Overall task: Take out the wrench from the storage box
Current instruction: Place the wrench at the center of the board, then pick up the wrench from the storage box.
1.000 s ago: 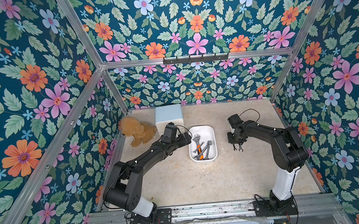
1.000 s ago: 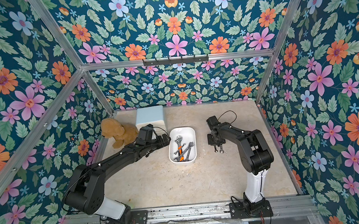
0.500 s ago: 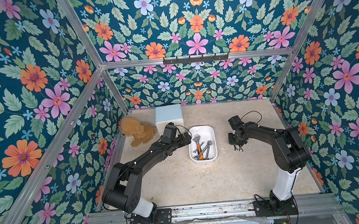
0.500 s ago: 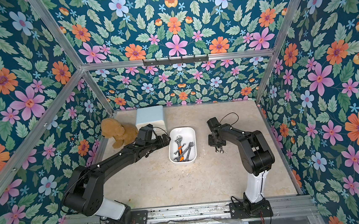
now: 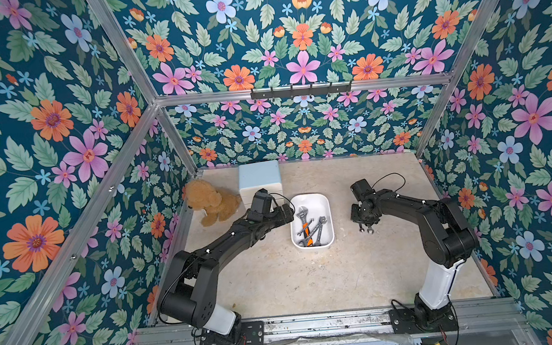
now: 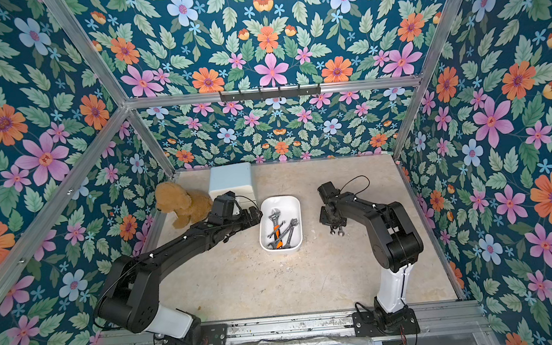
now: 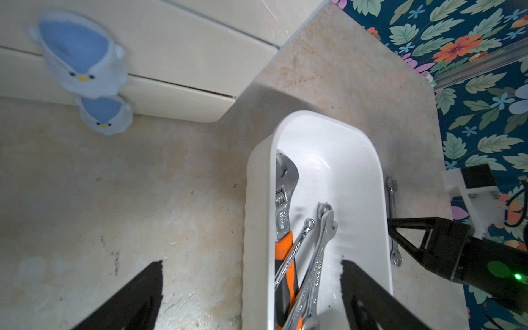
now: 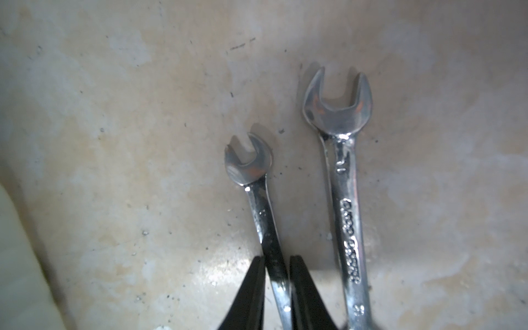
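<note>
Right claw [image 8: 277,258] was down at the desk [image 5: 276,274], apart from the storage box [image 5: 327,209] on the right arm's side, and its fingers [image 8: 254,285] sat close along either side of the small wrench [image 8: 258,194]. Pinching or merely flanking? Could not tell. A larger wrench [image 8: 345,185] lay flat on the desk just beside it, both open ends pointing the same way. Over at the box, the left claw [image 7: 251,263] gaped wide, one finger outside the wall, the other over the inside. Lying in the box were the orange-handled adjustable wrench [image 7: 283,200] and slim spanners [image 7: 320,243] leaning across it
</note>
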Robot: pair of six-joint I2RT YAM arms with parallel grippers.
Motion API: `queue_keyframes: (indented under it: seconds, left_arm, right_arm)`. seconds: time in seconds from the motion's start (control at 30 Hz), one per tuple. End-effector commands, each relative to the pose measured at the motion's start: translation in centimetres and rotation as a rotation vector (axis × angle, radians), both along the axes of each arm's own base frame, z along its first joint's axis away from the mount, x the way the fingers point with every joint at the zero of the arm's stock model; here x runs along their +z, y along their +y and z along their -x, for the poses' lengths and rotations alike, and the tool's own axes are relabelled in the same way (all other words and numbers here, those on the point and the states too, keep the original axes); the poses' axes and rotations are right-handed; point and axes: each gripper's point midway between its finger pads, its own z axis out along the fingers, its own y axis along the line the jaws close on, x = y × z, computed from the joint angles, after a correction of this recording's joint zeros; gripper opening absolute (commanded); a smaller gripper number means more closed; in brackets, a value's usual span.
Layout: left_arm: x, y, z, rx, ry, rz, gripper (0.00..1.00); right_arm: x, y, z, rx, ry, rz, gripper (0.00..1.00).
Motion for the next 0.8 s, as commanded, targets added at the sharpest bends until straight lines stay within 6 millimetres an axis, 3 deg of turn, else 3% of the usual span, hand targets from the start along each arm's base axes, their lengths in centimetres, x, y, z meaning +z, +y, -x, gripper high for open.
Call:
queue_keyframes:
  seconds: [0.0,0.13,0.23,0.4,0.53,0.57,0.77]
  left_arm:
    - [0.4,0.1,-0.2,0.002,-0.020,-0.004,0.99]
    - [0.4,0.2,-0.1,0.008,-0.014,-0.002,0.99]
    - [0.0,0.4,0.1,0.018,-0.002,-0.003,0.99]
    - [-0.9,0.9,0.5,0.037,0.020,-0.015,0.99]
    - [-1.1,1.1,0.5,0.045,0.022,-0.025,0.99]
    - [-1.1,1.2,0.5,0.047,0.022,-0.028,0.99]
    - [-1.2,1.5,0.6,0.047,0.021,-0.050,0.98]
  right_arm:
    - [2.0,-0.3,-0.4,-0.017,-0.035,0.006,0.27]
    - [6.0,0.4,-0.7,-0.004,-0.099,-0.041,0.30]
    - [10.1,2.2,-0.4,0.010,-0.182,-0.129,0.31]
    - [13.8,8.8,0.5,0.039,-0.272,-0.338,0.33]
    - [13.7,14.5,0.7,0.042,-0.221,-0.522,0.34]
    - [12.3,15.6,0.4,0.027,-0.181,-0.548,0.33]
    - [8.2,19.2,-0.5,0.004,-0.058,-0.614,0.37]
